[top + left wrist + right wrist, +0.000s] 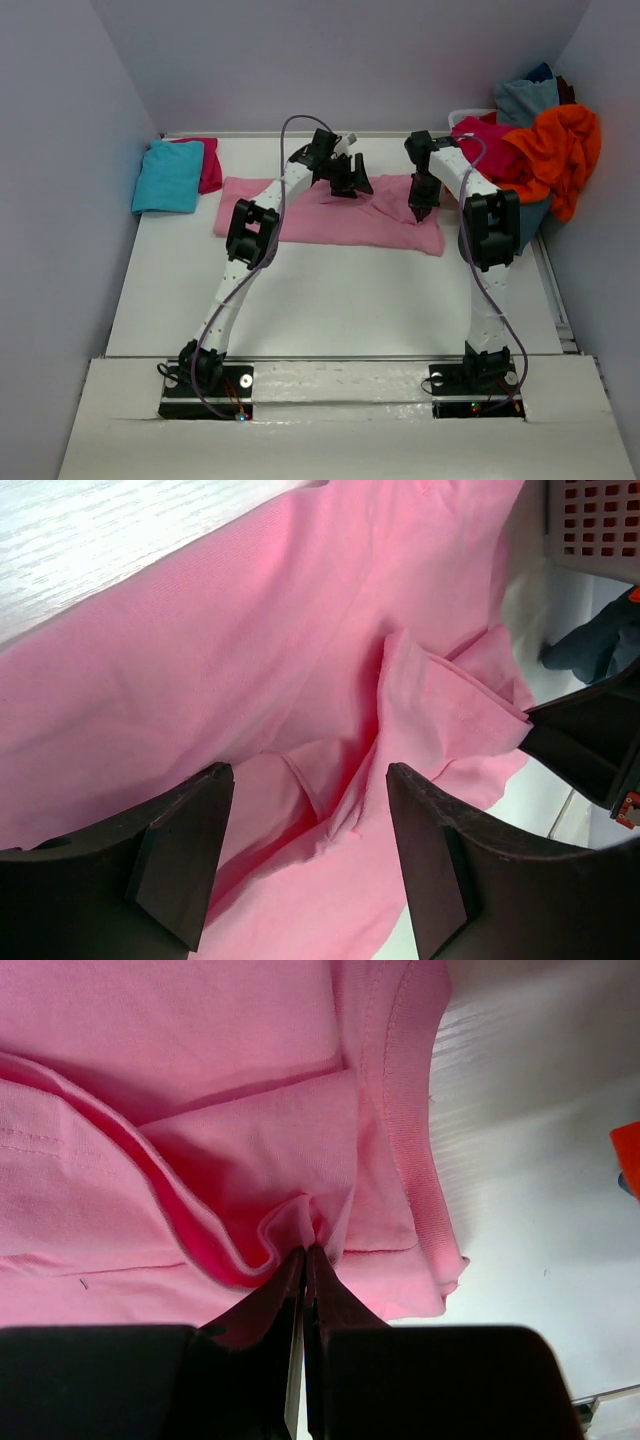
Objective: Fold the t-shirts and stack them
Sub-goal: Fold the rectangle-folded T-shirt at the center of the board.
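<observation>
Two claws at the pink shirt (300, 222) by the table's (330, 300) far edge: right claw (305, 1252) clamps a fold, left claw (310, 780) apart.

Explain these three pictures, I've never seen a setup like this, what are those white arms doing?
Two robot arms are bolted to a table. The wide picture looks down from above and behind them; the other two come from a camera on each wrist. A light pink t-shirt lies spread on the table. The right hand is shut, pinching a fold of it. The left hand hangs open over the cloth, holding nothing. Far left, a turquoise shirt overlaps a magenta shirt; far right, an orange shirt and a grey-blue shirt are heaped.
</observation>
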Robot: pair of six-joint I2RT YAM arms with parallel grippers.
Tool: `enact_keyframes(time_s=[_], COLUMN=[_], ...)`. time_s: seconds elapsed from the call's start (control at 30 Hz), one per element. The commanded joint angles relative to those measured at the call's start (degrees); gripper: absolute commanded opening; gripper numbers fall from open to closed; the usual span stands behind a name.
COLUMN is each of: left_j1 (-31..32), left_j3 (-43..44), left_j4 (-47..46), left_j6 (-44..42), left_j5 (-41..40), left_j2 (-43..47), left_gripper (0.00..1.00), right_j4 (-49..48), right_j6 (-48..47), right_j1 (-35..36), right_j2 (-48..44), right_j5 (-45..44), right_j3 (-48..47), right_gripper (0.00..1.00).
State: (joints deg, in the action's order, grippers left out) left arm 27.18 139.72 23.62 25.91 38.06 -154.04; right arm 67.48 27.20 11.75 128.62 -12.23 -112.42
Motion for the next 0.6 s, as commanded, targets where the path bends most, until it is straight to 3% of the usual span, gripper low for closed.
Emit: enact_keyframes(time_s=[0.0, 0.57], left_j1=[0.3, 3.1], left_j3=[0.9, -3.0], left_j4=[0.1, -2.6], left_j6=[-3.3, -8.1], left_j5=[0.3, 1.3], left_j2=[0.8, 6.8], left_gripper=[0.75, 0.75], right_j4=[-0.2, -0.3], right_j6=[-0.1, -0.2], right_j1=[0.3, 0.3], right_j2=[-2.8, -1.6], right_j5=[0.7, 1.3], right_j3=[-0.6, -1.3], right_gripper=[0.07, 0.07])
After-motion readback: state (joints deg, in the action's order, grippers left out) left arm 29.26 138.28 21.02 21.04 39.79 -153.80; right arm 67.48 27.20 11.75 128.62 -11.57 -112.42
